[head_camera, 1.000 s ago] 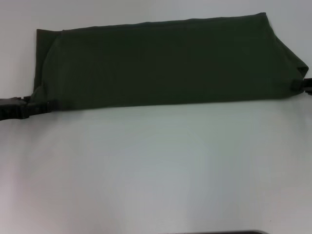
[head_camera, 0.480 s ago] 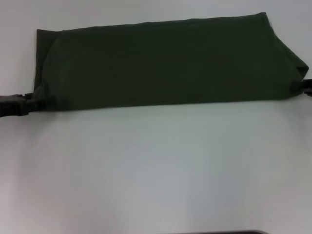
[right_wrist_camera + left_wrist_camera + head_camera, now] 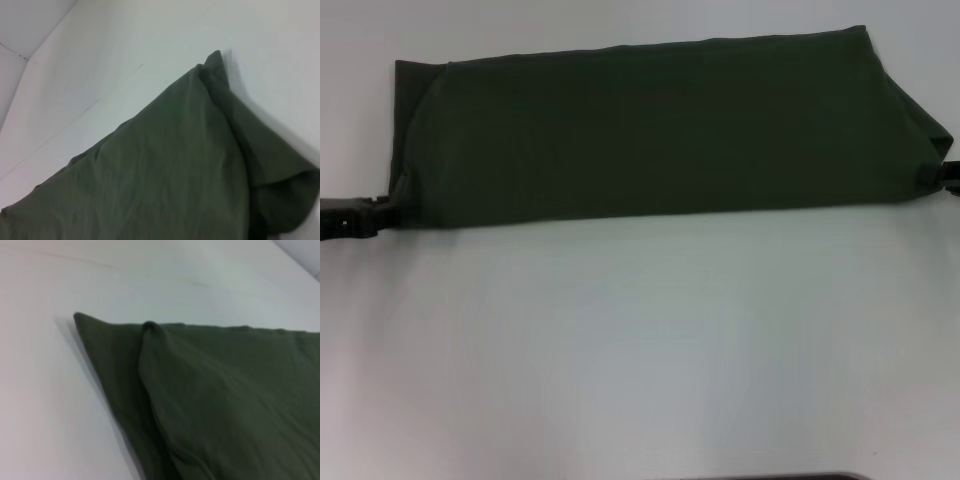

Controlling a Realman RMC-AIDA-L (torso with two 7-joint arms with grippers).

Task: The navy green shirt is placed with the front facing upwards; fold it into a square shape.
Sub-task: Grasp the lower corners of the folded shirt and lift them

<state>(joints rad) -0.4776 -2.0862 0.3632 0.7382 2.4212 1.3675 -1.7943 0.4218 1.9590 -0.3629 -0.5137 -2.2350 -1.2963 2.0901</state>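
Note:
The navy green shirt [image 3: 660,130] lies as a long folded band across the far half of the white table [image 3: 640,350], with no lettering showing. At the band's near left corner is my left gripper [image 3: 382,210], touching or just off the cloth edge. My right gripper [image 3: 942,175] is at the band's right end, mostly cut off by the picture edge. The left wrist view shows only the shirt's [image 3: 225,405] left end with a folded layer on top. The right wrist view shows the shirt's [image 3: 175,170] bunched right end.
The white tabletop stretches bare from the shirt's near edge towards me. A thin dark strip [image 3: 760,477] shows at the very bottom of the head view. The table's far edge [image 3: 30,55] shows in the right wrist view.
My left gripper has partly closed at the shirt's near left corner. The right gripper has stayed in place. The shirt has barely moved.

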